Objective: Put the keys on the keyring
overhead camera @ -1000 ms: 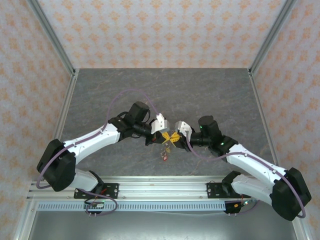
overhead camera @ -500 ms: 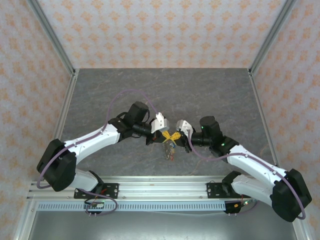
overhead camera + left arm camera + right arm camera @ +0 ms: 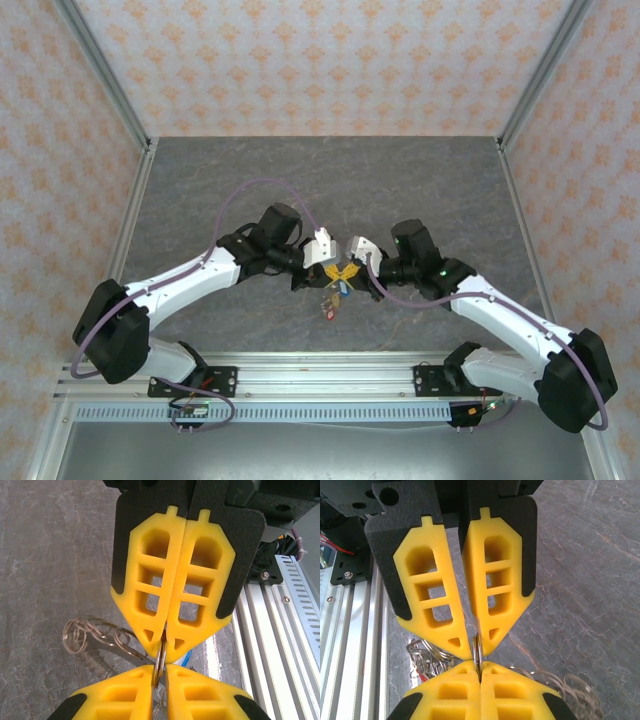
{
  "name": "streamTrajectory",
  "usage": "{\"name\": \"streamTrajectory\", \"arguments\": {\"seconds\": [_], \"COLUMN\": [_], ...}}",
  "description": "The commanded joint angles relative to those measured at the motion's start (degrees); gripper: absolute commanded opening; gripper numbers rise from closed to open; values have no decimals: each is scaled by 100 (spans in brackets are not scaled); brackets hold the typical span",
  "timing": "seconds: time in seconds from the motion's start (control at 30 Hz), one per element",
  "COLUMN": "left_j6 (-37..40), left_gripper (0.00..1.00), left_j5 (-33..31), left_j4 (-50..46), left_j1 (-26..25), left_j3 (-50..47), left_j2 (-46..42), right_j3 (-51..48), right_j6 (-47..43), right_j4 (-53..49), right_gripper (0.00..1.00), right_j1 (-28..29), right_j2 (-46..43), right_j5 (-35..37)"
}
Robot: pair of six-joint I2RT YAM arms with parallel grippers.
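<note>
The keyring [image 3: 159, 666] is up off the table, right where the two grippers meet nose to nose.

The grey table [image 3: 400, 190] is the biggest thing here, with flowery walls [image 3: 320, 60] around it. Two white arms reach in from the near edge and bend toward each other over the front middle of the table. The left arm [image 3: 190, 275] comes from the left and the right arm [image 3: 500, 315] from the right.

The right gripper [image 3: 164, 645] has its yellow fingers [image 3: 445, 692] pressed together. The thin edge of the keyring sticks out from between their tips, so this gripper is pinching the ring.

The left gripper [image 3: 476, 649] faces it from the other side. Its fingers [image 3: 120, 697] stand just a tiny crack apart, and the ring sits in that crack. They may touch the ring on both sides, but I cannot tell if they are squeezing it or sitting loose around it.

In the wrist views the ring shows edge on, like a thin shiny line going from one gripper into the other.

The keys [image 3: 330, 303] hang just under the grippers. A red head [image 3: 328, 312] is lowest. A bit of blue [image 3: 187, 658] peeks out beside the right gripper's fingertips. Some curly wire loops [image 3: 92, 632] show beside the ring, lower than the fingers.
</note>
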Motion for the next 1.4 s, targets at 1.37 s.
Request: {"name": "streamTrajectory", "arguments": {"seconds": [1.37], "left_j6": [-635], "left_gripper": [0], "left_j5": [522], "left_j4": [1263], "left_j1": [-23], "left_j3": [-568], "left_j2": [-283], "right_j3": [-1160], "right_j6": [892], "right_j4": [2245], "right_gripper": [5], "right_j1": [-170], "right_j2": [-465], "right_j5": [77]}}
